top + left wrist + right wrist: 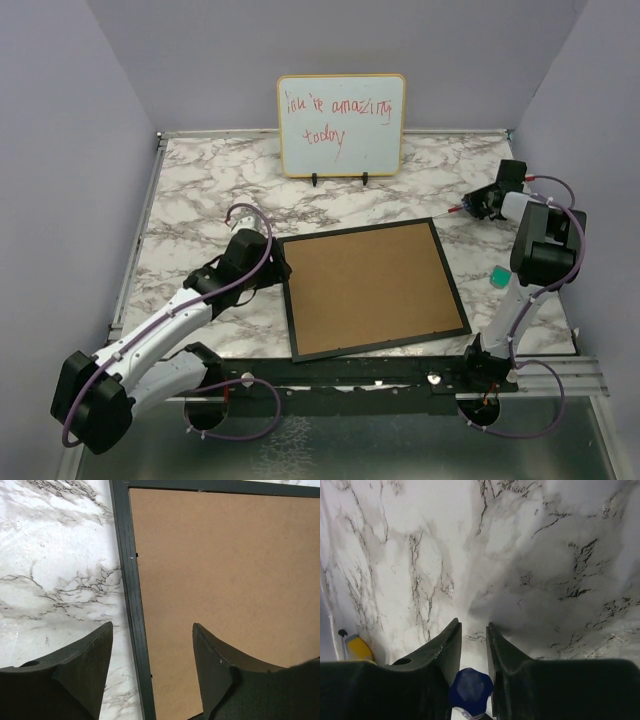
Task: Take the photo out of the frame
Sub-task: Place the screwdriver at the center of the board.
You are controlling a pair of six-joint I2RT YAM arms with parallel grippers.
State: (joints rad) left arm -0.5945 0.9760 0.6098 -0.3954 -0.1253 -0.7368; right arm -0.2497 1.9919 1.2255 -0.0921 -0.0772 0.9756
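Brown fibreboard back faces up inside the thin black frame (372,290), flat toward the tabletop (200,200) near edge. I read left pincer (151,626) apart over its rail, right pincer (473,622) nearly together.

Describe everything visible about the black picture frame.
The frame is a large, thin black rectangle lying flat, back up, on the marble table, slightly rotated. Its brown fibreboard back panel is in place and fills the narrow black moulding, so no photo shows. The open left gripper straddles its edge on the left arm's side; contact cannot be judged.
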